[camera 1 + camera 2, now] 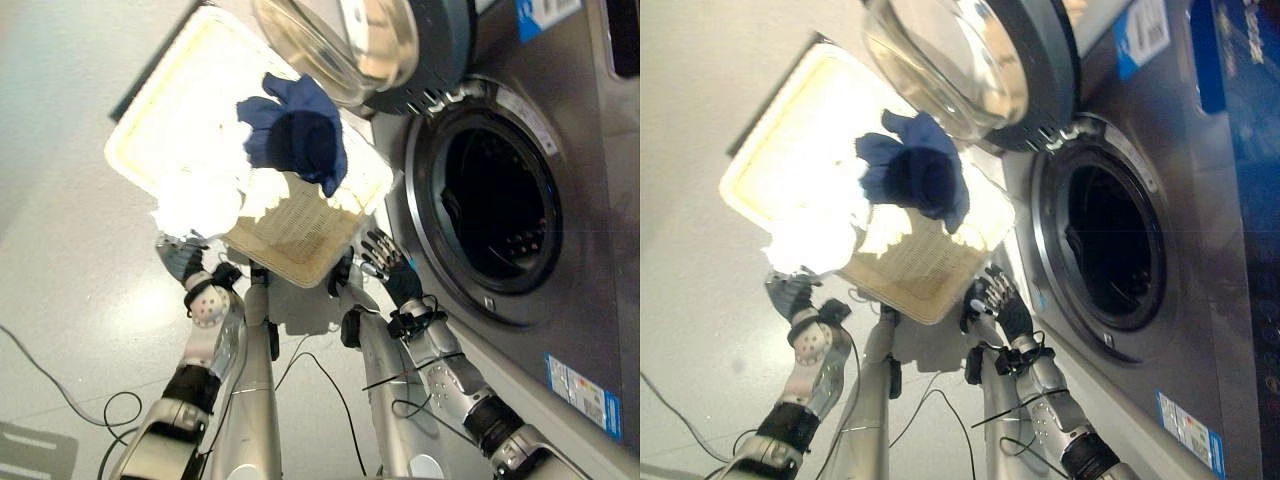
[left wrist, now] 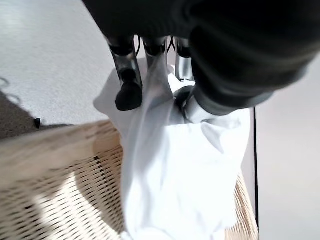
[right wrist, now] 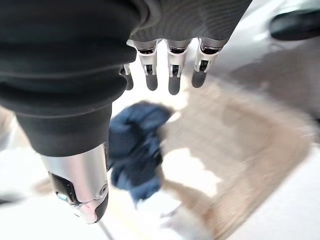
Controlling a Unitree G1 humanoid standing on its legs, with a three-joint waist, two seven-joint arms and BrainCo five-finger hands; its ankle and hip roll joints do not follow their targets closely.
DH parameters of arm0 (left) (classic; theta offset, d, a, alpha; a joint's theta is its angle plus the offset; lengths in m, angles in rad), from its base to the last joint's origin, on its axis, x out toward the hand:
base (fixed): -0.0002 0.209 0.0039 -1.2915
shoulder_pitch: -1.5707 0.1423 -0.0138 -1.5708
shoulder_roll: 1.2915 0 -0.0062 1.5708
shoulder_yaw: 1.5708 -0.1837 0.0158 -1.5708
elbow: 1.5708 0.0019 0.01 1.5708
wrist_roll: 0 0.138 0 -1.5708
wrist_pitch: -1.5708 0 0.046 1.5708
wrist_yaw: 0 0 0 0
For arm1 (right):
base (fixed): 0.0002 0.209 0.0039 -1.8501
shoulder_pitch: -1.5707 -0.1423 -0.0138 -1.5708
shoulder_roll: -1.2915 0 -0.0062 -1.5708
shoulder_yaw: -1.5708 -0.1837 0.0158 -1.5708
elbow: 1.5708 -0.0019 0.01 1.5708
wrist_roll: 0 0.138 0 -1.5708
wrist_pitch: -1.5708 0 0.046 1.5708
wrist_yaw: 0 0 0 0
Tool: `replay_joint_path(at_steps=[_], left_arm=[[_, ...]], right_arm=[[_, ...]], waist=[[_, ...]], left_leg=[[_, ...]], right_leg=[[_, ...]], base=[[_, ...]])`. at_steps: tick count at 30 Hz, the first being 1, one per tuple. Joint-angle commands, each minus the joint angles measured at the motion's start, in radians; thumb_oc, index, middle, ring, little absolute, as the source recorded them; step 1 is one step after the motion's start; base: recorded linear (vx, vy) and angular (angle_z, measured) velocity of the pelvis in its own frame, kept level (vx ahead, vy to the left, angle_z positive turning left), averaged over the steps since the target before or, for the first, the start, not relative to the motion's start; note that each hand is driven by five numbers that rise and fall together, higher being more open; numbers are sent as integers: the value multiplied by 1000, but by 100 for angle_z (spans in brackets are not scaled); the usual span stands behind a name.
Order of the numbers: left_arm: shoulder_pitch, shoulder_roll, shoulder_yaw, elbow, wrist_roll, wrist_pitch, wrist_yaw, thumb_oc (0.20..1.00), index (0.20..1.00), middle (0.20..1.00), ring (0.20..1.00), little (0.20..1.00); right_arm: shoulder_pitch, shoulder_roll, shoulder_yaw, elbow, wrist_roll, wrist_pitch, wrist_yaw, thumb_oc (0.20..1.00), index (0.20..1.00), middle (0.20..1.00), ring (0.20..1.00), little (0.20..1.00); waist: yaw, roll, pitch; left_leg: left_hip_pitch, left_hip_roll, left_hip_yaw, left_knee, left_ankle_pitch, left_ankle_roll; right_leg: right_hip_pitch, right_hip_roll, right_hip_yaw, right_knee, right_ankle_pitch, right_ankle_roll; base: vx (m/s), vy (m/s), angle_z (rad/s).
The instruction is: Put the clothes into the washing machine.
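A wicker basket (image 1: 300, 228) stands on the floor in front of the washing machine (image 1: 560, 300). Over the basket's left side hangs a white cloth (image 1: 200, 200), and my left hand (image 1: 183, 258) is at its lower edge. In the left wrist view the white cloth (image 2: 170, 175) runs between the fingers (image 2: 127, 85) and the thumb, which pinch it. A dark blue cloth (image 1: 295, 135) lies heaped in the basket's middle. Beside the basket's corner nearest the machine, my right hand (image 1: 385, 262) is open with straight fingers (image 3: 172, 70) that hold nothing, and the blue cloth (image 3: 135, 150) shows beyond them.
The drum opening (image 1: 495, 210) is dark and stands open at the right. The round glass door (image 1: 360, 45) is swung out over the basket's far edge. Pale floor (image 1: 60, 250) spreads to the left.
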Motion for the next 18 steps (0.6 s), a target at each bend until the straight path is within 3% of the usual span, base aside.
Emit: replay_joint_path(at_steps=[1,3,7,9,15,18], left_arm=[[-10,55,23,-117,82,-14,-156,200,200,200,200,200],[0,64,22,-138,78,-9,-183,200,200,200,200,200],[63,111,4,-290,11,18,-396,200,200,200,200,200],[69,112,2,-310,9,27,-410,200,200,200,200,200],[99,141,-39,-437,-39,98,-593,200,200,200,200,200],[82,152,-71,-450,-69,142,-660,200,200,200,200,200]], right_arm=[[4,-43,-33,-62,-111,21,0,1000,1000,1000,1000,1000],[-2,-55,-39,-61,-123,28,0,1000,1000,1000,1000,1000],[-25,-114,-78,-31,-180,104,-29,1000,1000,1000,1000,1000],[-23,-116,-81,-31,-180,112,-28,1000,1000,1000,1000,1000],[-44,-150,-68,-42,-297,182,-2,1000,1000,1000,1000,1000],[-70,-166,-57,-44,-244,242,35,1000,1000,1000,1000,1000]], waist=[[-8,46,-15],[-3,50,-15],[25,87,-15],[27,90,-15],[49,123,-15],[50,133,-15]], left_leg=[[41,-108,64,79,-123,37],[52,-109,64,73,-122,38],[127,-107,75,10,-106,39],[135,-106,76,-1,-103,39],[192,-104,75,-83,-71,47],[205,-103,80,-88,-69,47]], right_leg=[[124,15,-8,-240,127,114],[135,12,-13,-245,128,115],[202,-6,-33,-280,136,127],[209,-6,-34,-284,137,128],[251,-14,-44,-293,135,137],[260,-19,-50,-285,129,140]], base=[[-68,20,15],[-48,17,13],[-68,41,10],[-29,19,18],[-21,17,9],[-3,38,0]])
